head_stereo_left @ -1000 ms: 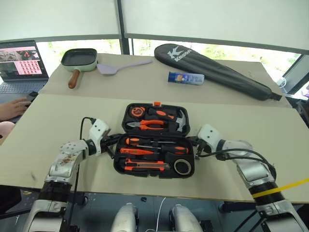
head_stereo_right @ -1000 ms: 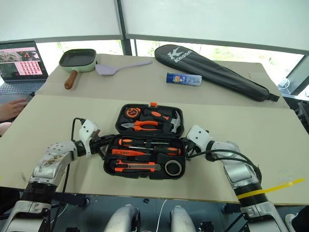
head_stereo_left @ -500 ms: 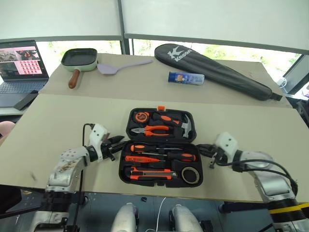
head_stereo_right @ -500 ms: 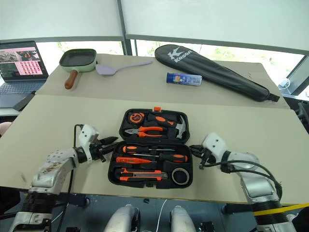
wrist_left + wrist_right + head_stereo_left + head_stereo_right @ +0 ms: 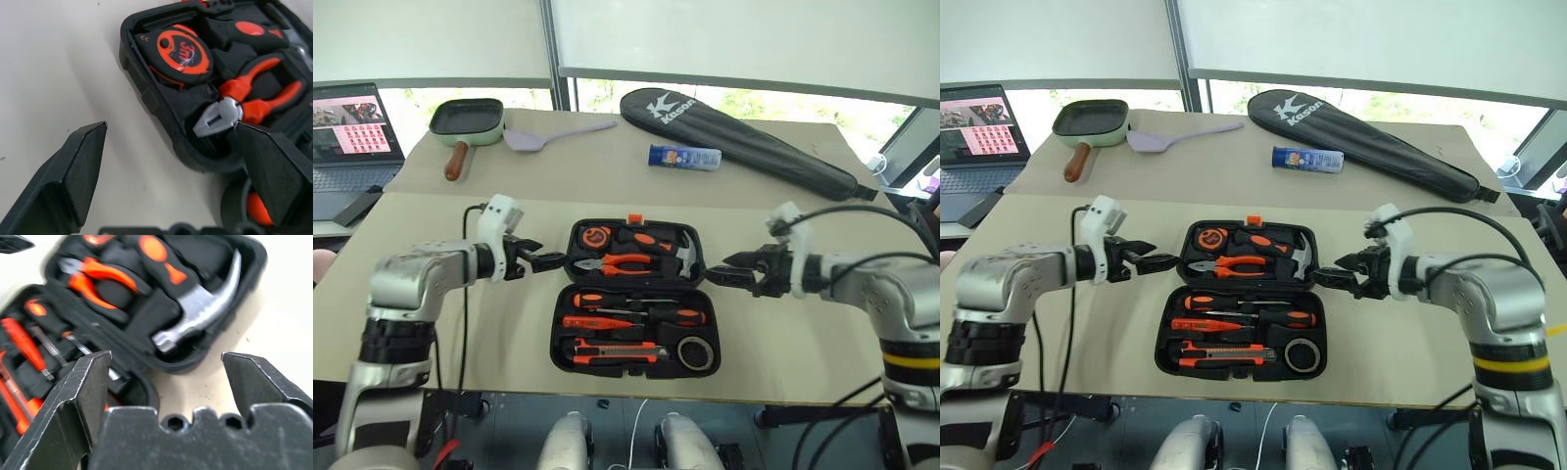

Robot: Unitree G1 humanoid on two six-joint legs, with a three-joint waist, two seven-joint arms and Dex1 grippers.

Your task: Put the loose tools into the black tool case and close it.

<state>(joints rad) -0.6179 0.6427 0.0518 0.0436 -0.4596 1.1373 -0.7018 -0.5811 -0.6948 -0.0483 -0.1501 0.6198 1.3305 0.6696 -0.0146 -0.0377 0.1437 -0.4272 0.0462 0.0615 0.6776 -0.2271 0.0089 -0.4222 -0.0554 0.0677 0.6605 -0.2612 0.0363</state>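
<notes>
The black tool case (image 5: 559, 333) lies open and flat in the middle of the table. Its near half holds two screwdrivers (image 5: 641, 300), a tester pen (image 5: 592, 321), a utility knife (image 5: 612, 355) and a tape roll (image 5: 695, 351). In the far half sit a tape measure (image 5: 183, 49), pliers (image 5: 254, 93) and a hammer (image 5: 205, 318). My left gripper (image 5: 553, 261) hovers open just off the far half's left side, holding nothing. Off the case's right side, my right gripper (image 5: 722, 269) is also open and empty.
A long black racket bag (image 5: 734, 127), a blue tube (image 5: 685, 156), a purple spatula (image 5: 548, 135) and a green pan (image 5: 470, 119) lie at the back of the table. A laptop (image 5: 347, 122) stands at the far left. The case sits near the table's front edge.
Both grippers were shut low against the sides of the case's near half. They have opened, risen and drawn away from it. The case stays open on the table.
</notes>
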